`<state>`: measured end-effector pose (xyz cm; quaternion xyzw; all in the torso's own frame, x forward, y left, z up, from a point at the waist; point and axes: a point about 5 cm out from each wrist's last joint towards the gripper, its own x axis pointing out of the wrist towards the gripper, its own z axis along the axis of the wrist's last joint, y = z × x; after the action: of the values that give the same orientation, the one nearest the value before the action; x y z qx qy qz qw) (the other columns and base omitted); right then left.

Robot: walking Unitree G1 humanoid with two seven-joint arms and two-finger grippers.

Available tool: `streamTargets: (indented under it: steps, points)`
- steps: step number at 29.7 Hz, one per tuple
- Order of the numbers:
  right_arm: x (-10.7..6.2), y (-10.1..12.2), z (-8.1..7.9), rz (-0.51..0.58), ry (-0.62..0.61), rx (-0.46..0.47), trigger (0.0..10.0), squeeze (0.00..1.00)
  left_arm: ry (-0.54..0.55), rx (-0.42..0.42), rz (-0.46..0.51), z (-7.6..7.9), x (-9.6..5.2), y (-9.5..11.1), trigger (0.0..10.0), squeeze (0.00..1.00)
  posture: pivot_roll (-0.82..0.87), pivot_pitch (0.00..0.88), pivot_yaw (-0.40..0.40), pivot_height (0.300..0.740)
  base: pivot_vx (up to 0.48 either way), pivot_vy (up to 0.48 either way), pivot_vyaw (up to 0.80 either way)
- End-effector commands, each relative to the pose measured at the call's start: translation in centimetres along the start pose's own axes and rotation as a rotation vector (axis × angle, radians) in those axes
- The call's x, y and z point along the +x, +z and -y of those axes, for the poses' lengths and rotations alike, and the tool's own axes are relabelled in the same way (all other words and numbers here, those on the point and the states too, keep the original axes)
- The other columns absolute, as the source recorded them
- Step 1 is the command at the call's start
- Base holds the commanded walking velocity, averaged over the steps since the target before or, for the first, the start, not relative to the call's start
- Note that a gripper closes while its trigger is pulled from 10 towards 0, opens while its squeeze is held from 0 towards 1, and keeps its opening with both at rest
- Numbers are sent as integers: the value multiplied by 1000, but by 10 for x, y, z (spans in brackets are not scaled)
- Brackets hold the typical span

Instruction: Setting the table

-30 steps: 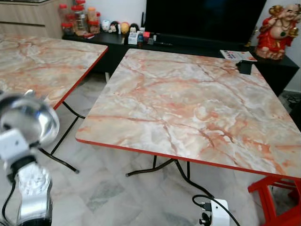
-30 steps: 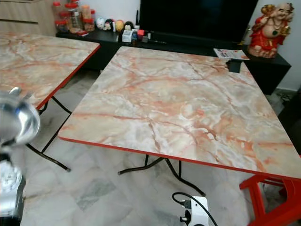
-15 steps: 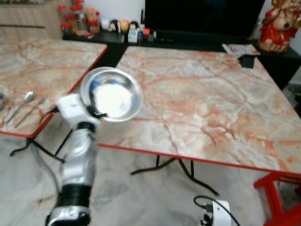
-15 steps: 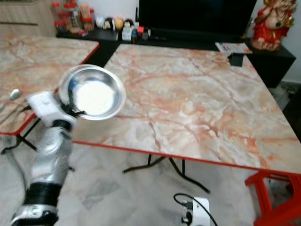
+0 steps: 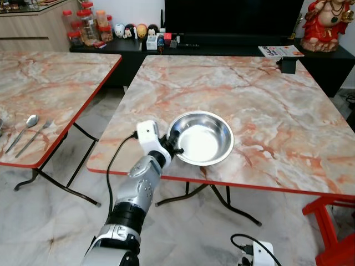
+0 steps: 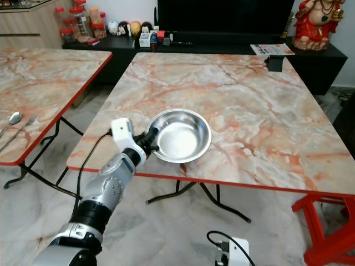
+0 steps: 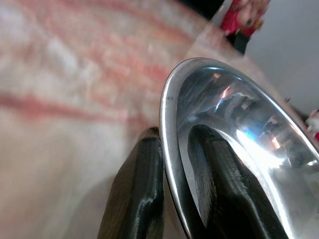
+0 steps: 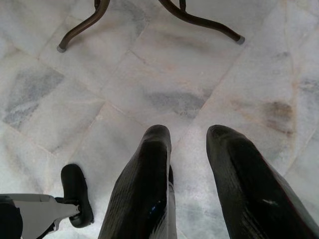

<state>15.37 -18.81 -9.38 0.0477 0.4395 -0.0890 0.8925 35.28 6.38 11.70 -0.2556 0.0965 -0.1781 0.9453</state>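
Holding the bowl [image 5: 201, 138] by its near rim, your left pincer [image 5: 173, 148] has one finger inside and one outside, clamped. Bowl sits at the near edge of the counter [image 5: 266, 105], whether resting or just above you cannot tell. Your right pincer [image 8: 192, 149] hangs over the floor [image 8: 149, 74], fingers parted. Spoon [image 5: 23, 130] and fork [image 5: 36, 132] lie on the left counter [image 5: 55, 77].

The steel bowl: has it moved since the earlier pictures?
Yes. The steel bowl, gripped at its rim by the left gripper, has come from beyond the marble table's left edge to above its near edge.
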Motion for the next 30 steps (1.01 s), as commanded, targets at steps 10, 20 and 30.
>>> streamTargets:
  steps: [10, 20, 30]
  points:
    - [0, 1, 3, 13, -23, 28, 10000, 0, -25, -46, 6, 21, 14, -2, 10000, 0, -48, 0, 31, 740, 0, 0, 0]
    - [0, 2, 4, 18, -17, 18, 10000, 0, 32, -71, 82, 8, 14, 8, 10000, 0, -42, 0, 17, 740, 0, -49, 0]
    - [1, 7, 5, 39, -19, 42, 10000, 0, 63, -79, 112, 0, 13, 14, 10000, 0, -39, 0, 13, 740, 122, -353, -47]
